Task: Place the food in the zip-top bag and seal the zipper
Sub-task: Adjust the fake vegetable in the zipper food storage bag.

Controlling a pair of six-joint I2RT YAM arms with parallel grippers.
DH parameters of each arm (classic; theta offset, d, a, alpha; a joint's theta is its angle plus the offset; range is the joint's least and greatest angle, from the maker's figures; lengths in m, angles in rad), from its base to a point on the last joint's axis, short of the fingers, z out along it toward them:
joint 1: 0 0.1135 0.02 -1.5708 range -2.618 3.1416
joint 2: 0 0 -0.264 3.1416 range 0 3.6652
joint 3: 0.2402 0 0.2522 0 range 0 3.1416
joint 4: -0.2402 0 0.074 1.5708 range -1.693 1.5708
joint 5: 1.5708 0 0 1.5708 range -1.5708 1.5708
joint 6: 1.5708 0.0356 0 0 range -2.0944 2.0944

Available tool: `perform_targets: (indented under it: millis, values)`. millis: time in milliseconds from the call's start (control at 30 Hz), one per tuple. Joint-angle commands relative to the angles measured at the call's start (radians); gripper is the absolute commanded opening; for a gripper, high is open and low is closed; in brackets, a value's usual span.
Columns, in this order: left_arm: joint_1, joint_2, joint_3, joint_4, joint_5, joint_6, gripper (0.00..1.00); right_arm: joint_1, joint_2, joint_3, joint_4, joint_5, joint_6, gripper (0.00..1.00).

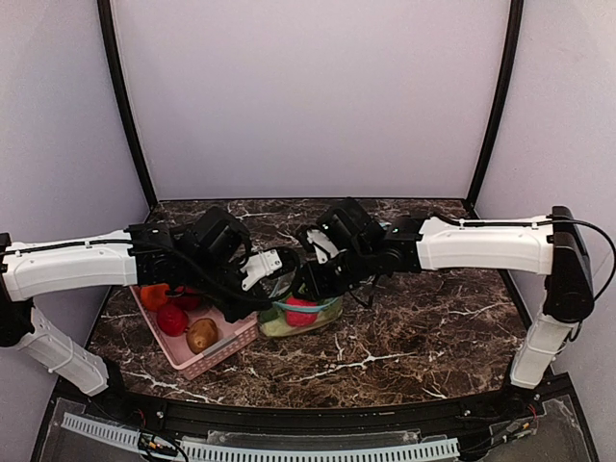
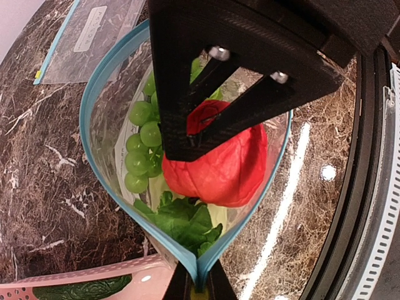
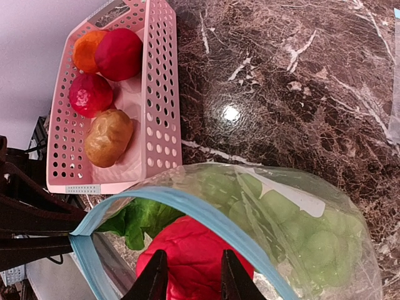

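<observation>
Inspector: Position of the zip-top bag (image 2: 107, 115)?

Recorder: We find it resting on the table (image 3: 300, 81), just beside the pink basket (image 3: 161, 106), mouth gaping. Inside we note a red round piece (image 2: 228, 172), lettuce (image 2: 181, 222) and a green grape cluster (image 2: 140, 140).

Inspector: Jaws?

Recorder: Left jaws are clamped tight on the zipper (image 3: 181, 203) at the corner of the mouth. Right jaws stand narrowly parted inside the mouth, astride the red round piece; we cannot tell whether they grip it.

Inspector: Other items?

Recorder: We record a potato (image 3: 109, 137) and three red and orange pieces (image 3: 119, 53) in the basket, and a second clear bag (image 2: 94, 31) lying flat on the table.
</observation>
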Motion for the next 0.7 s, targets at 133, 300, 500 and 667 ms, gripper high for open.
perform_targets:
  millis: [133, 300, 500, 667]
  values:
    - [-0.003, -0.050, -0.009, 0.003, -0.046, 0.018, 0.01, 0.007, -0.098, 0.055, -0.091, 0.055, -0.019, 0.40]
    - [-0.004, -0.050, -0.010, 0.001, -0.046, 0.017, 0.01, -0.014, -0.193, 0.030, -0.142, 0.128, -0.023, 0.55]
    - [-0.004, -0.047, -0.009, -0.001, -0.046, 0.018, 0.01, -0.081, -0.255, -0.056, -0.150, 0.139, -0.046, 0.70]
    - [-0.004, -0.049, -0.011, 0.000, -0.042, 0.017, 0.01, -0.150, -0.256, -0.076, -0.135, 0.120, -0.037, 0.74]
